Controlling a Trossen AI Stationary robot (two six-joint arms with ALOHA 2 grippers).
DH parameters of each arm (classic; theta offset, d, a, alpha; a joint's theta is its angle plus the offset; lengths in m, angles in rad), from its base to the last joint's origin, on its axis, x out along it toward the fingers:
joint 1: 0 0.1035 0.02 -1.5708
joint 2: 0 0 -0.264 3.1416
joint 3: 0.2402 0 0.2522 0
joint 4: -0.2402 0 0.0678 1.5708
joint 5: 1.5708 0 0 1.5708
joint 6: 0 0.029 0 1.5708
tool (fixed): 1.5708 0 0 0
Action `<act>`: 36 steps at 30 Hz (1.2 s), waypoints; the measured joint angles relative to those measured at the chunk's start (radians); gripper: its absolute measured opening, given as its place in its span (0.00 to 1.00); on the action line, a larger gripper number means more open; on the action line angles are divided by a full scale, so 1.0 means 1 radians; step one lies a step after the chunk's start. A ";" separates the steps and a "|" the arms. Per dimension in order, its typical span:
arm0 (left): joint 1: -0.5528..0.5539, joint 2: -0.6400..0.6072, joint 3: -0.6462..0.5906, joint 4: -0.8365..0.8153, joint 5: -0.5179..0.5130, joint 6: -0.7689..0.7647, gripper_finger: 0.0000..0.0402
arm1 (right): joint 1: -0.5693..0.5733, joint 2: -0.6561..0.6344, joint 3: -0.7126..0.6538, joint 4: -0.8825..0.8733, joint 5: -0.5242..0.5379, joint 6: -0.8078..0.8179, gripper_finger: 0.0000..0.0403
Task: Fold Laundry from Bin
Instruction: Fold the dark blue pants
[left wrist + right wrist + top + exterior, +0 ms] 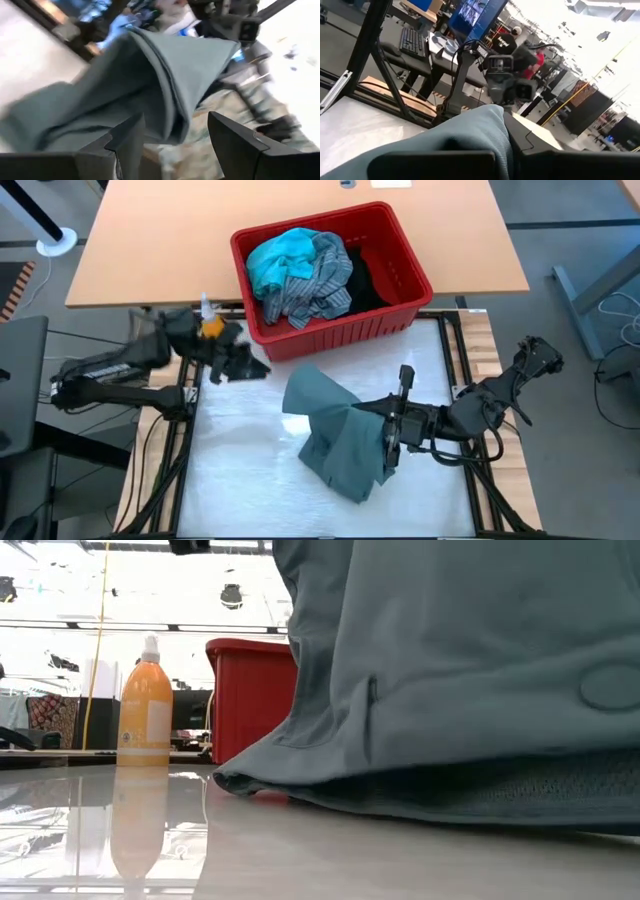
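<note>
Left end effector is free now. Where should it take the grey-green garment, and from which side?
Probably the loose upper corner of the grey-green garment, coming in from the left end effector's own side. That edge hangs raised above the table nearest it, while the right end effector pinches the bunched far side.

Wooden tabletop stood behind the white work surface, grey floor around it. Orange bottle sat on the glossy surface. Beyond: desk with keyboard, blue screen, bright overhead light.
</note>
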 joint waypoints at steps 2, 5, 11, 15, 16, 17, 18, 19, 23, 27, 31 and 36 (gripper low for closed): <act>-0.011 -0.001 -0.108 0.226 -0.024 -0.082 0.51 | 0.000 0.000 0.000 -0.022 0.000 0.025 0.06; -0.016 -0.003 -0.219 0.443 -0.078 -0.163 0.51 | 0.000 0.000 0.000 -0.030 0.000 0.037 0.06; -0.020 0.019 -0.301 0.464 -0.125 -0.186 0.55 | 0.000 0.000 0.000 -0.026 0.000 0.055 0.06; -0.049 0.073 -0.303 0.512 -0.136 -0.181 0.61 | 0.000 0.000 0.000 -0.028 0.000 0.068 0.06; -0.058 0.087 -0.304 0.537 -0.127 -0.189 0.63 | 0.000 0.000 0.000 -0.029 0.000 0.070 0.06; -0.069 0.104 -0.304 0.570 -0.116 -0.195 0.65 | 0.000 0.000 0.000 -0.029 0.000 0.071 0.06; -0.081 0.122 -0.303 0.604 -0.108 -0.202 0.67 | 0.000 0.000 0.000 -0.029 0.000 0.071 0.06; -0.092 0.139 -0.303 0.624 -0.100 -0.206 0.69 | 0.000 0.000 0.000 -0.029 0.000 0.071 0.06; -0.117 0.206 -0.304 0.734 -0.095 -0.217 0.74 | 0.000 0.000 0.000 -0.029 0.000 0.071 0.06; -0.122 0.262 -0.304 0.865 -0.103 -0.243 0.75 | 0.000 0.000 0.000 -0.034 0.000 0.071 0.06; -0.123 0.299 -0.303 0.951 -0.099 -0.269 0.75 | 0.000 0.000 0.000 -0.048 0.000 0.079 0.06; -0.123 0.308 -0.304 0.961 -0.114 -0.263 0.75 | 0.001 0.000 0.000 -0.047 0.000 0.081 0.06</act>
